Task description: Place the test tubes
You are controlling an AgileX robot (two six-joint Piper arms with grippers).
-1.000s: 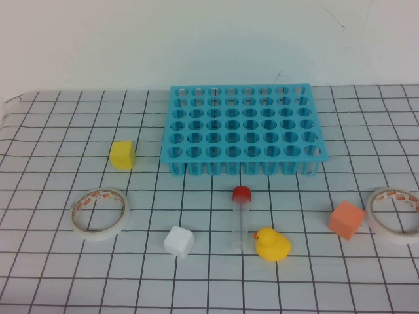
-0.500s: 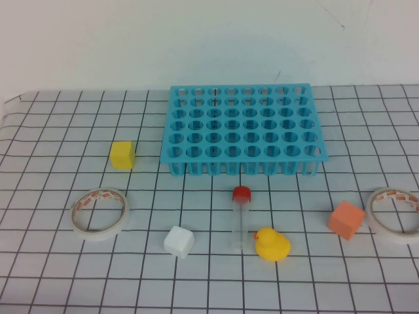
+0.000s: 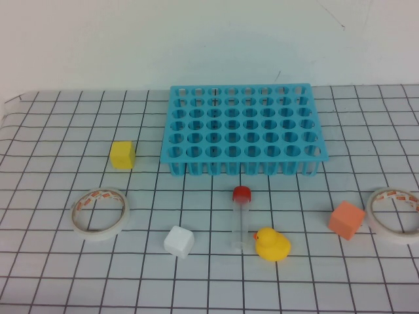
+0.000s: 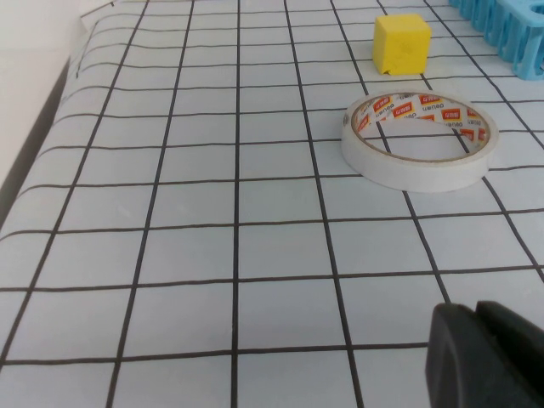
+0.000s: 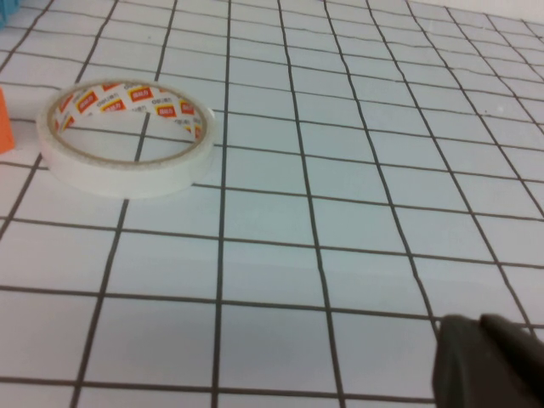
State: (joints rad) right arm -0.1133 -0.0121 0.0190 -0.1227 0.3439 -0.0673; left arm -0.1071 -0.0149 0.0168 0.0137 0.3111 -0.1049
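Catching the very start of the job, with the pick-up not yet begun and every hole in the rack (image 3: 243, 127) sitting empty. Spotting the tube (image 3: 240, 219) lying flat on the bench (image 3: 39, 275) just in front of the rack, red cap pointing at it, clear end just beside the duck (image 3: 272, 244), contact there too close to call. Keeping the left gripper (image 4: 476, 319) low over the bench near the left tape (image 3: 99, 212), fingers pressed together on nothing. Mirroring that with the right gripper (image 5: 478, 327), low near the right tape (image 3: 395, 214), fingers likewise pressed together and empty, both out of the high view. Judging the next move: spreading one set of fingers, reaching in to the tube's middle, pinching across it clear of the duck and the white cube (image 3: 178, 241), then tipping it upright for a hole in the rack.
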